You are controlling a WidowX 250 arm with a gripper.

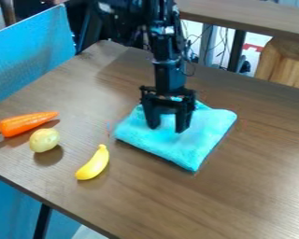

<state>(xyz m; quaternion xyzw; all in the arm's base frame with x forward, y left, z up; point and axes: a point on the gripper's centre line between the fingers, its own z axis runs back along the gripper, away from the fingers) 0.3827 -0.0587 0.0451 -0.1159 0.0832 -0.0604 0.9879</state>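
Camera view, left to right: I see a carrot (28, 123), a round yellowish vegetable (44, 140), a banana (93, 163), then the folded turquoise cloth (205, 126) beneath my open gripper (167, 128); whether its fingertips touch, I can't quite tell.

Brown table (258, 196) | blue panel (27, 56), upper left | second wooden tabletop (252, 17) behind, upper right | dark cables (226, 43) below it

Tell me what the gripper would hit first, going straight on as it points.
The gripper points down with its jaws parted, so it would most likely meet the folded turquoise cloth first. How much gap remains, if any, I can't tell from this angle.
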